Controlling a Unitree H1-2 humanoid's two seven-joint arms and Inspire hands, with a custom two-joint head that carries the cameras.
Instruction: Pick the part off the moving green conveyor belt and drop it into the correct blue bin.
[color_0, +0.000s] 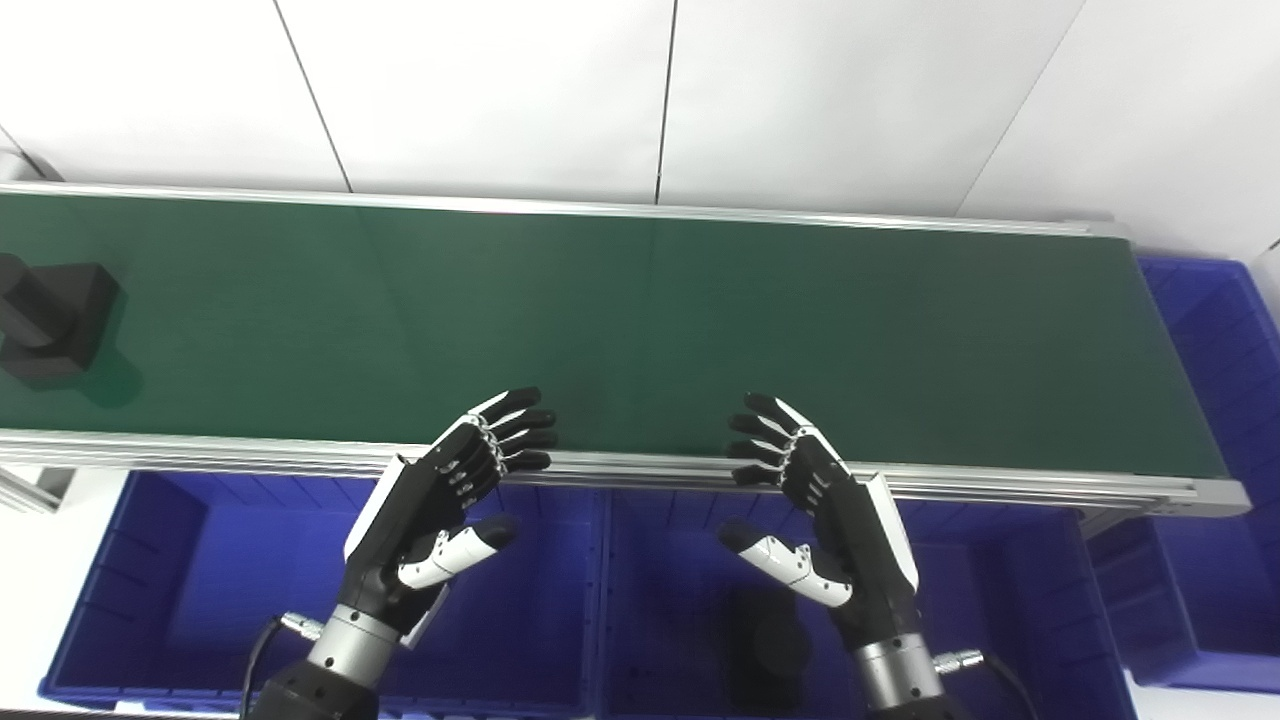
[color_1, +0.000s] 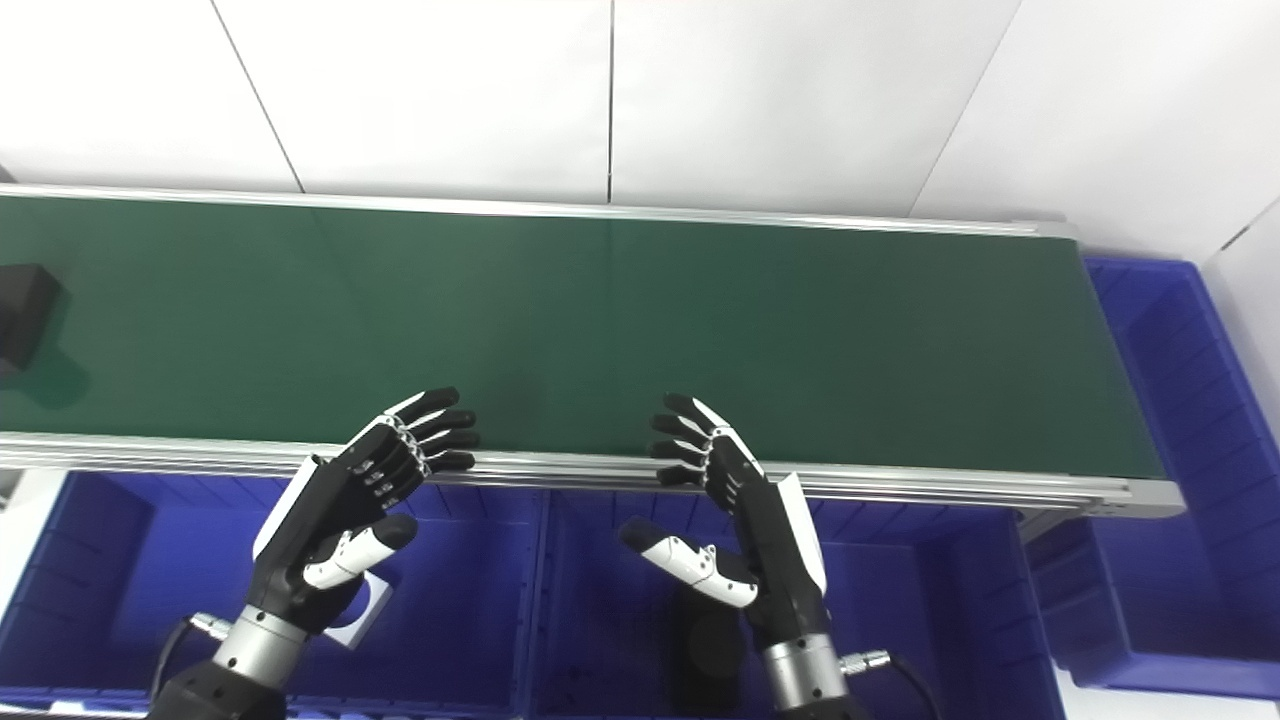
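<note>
At the far left of the frame we see a black part (color_0: 48, 318) on the green conveyor belt (color_0: 640, 320). Our left hand (color_0: 445, 495) and right hand (color_0: 815, 505) hover at lower centre, fingers spread, grasping nothing, above the blue bins (color_0: 170, 570).

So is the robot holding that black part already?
No, both the left hand and right hand are open, and the black part sits on the belt.

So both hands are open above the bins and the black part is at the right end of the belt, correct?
Not quite: the black part sits at the left end of the belt, as the left eye view shows. The left hand and right hand are open above the bins.
</note>
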